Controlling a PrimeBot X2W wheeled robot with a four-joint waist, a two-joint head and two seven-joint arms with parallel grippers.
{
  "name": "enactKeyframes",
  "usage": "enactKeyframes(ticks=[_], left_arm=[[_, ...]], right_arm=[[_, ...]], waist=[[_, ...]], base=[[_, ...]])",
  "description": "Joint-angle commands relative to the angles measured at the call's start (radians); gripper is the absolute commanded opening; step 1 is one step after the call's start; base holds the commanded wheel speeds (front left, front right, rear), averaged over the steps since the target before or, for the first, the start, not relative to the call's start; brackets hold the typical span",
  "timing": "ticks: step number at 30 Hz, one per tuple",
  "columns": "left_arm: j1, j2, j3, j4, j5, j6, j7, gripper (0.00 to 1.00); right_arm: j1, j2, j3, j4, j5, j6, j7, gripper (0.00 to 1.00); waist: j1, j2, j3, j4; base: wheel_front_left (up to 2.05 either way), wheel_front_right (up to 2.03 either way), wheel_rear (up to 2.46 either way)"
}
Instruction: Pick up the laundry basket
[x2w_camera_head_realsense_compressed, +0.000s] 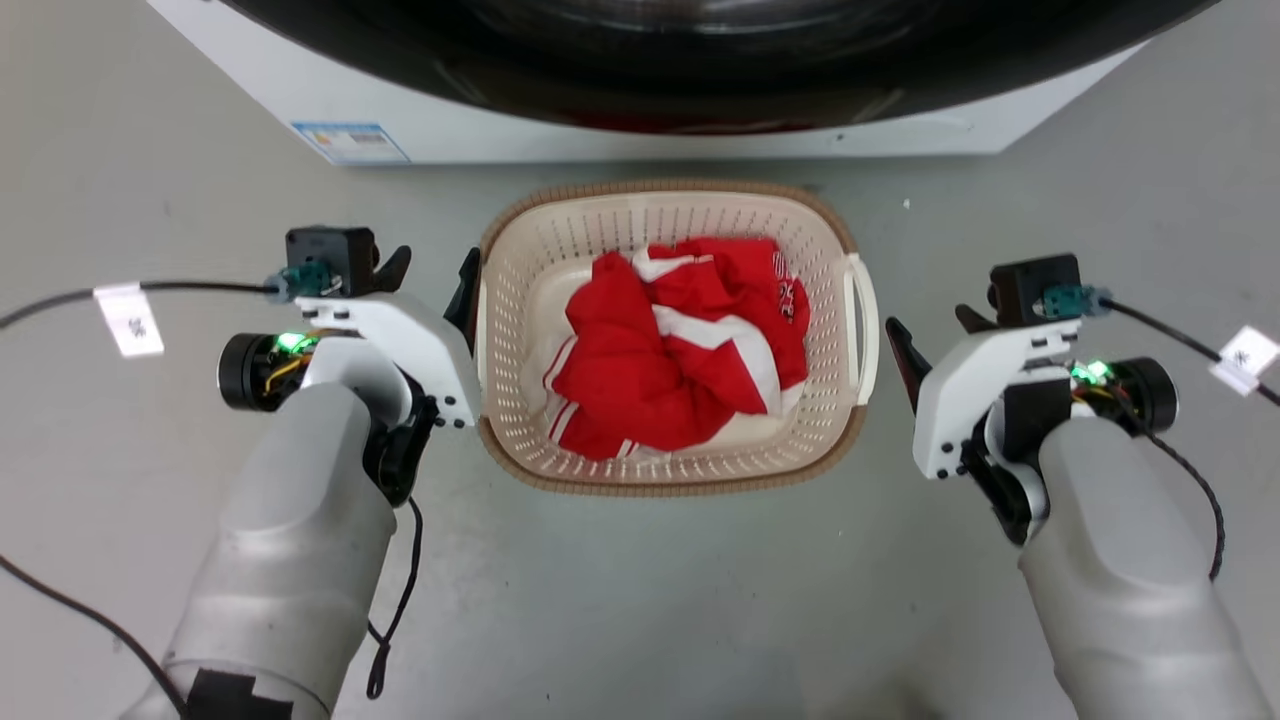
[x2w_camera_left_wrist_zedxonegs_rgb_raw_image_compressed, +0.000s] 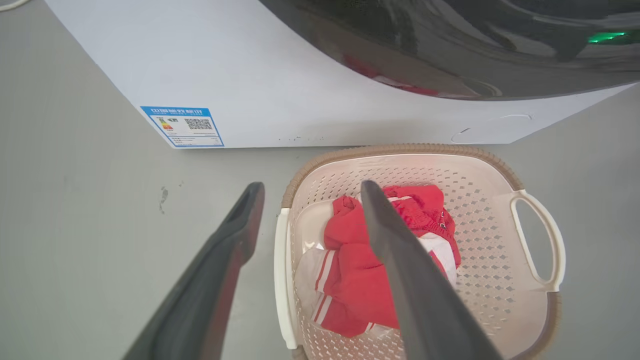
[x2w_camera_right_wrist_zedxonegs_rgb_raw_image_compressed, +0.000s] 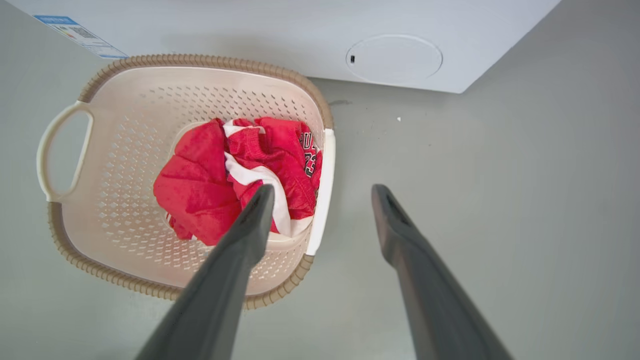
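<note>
The left gripper (x2w_camera_head_realsense_compressed: 435, 270) is spread wide and holds nothing. In the left wrist view its two dark fingers (x2w_camera_left_wrist_zedxonegs_rgb_raw_image_compressed: 235, 235) stand either side of the near white handle (x2w_camera_left_wrist_zedxonegs_rgb_raw_image_compressed: 281, 280), one over the bare floor (x2w_camera_head_realsense_compressed: 640, 600) and the other over the inside of the laundry basket (x2w_camera_head_realsense_compressed: 600, 225). In the head view it sits right at the basket's left edge, though I cannot tell whether a finger touches the plastic. The right gripper (x2w_camera_head_realsense_compressed: 930, 325) is just as wide open and empty. From its own wrist camera the right-hand handle (x2w_camera_right_wrist_zedxonegs_rgb_raw_image_compressed: 327, 165) falls between its fingers, yet the head view shows a clear strip of floor between this gripper and the basket, so it looks near rather than in place. The cream perforated basket, with its brown woven-look rim, rests flat on the grey floor between the two arms, just in front of the white washing machine (x2w_camera_head_realsense_compressed: 640, 130), and a crumpled red and white garment (x2w_camera_head_realsense_compressed: 650, 370) lies inside it. By my reading the approach is nearly done on the left and a little short on the right. No grasp has been made and the basket is not yet lifted. What is left is to bring each gripper onto its handle, close both, and raise the two sides evenly so the load stays level.
</note>
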Motion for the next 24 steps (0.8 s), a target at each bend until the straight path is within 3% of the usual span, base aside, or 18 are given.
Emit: enactKeyframes(ticks=[1,12,24], left_arm=[[-0.030,0.013,-0.032,0.016,-0.034,-0.002,0.021,1.00],[-0.151,0.093,-0.221,0.084,-0.254,-0.002,0.150,1.00],[-0.245,0.131,-0.377,0.131,-0.377,-0.001,0.205,1.00]], right_arm=[[-0.045,0.001,0.004,0.034,0.007,-0.001,-0.001,1.00],[-0.268,0.002,0.070,0.302,0.080,-0.001,0.008,1.00],[-0.429,0.002,0.134,0.502,0.125,-0.001,-0.013,1.00]], waist=[[-0.0002,0.0000,0.060,-0.001],[-0.0002,0.0000,0.204,-0.009],[-0.0002,0.0000,0.302,-0.006]], base=[[0.00,0.00,0.00],[0.00,0.00,0.00],[0.00,0.00,0.00]])
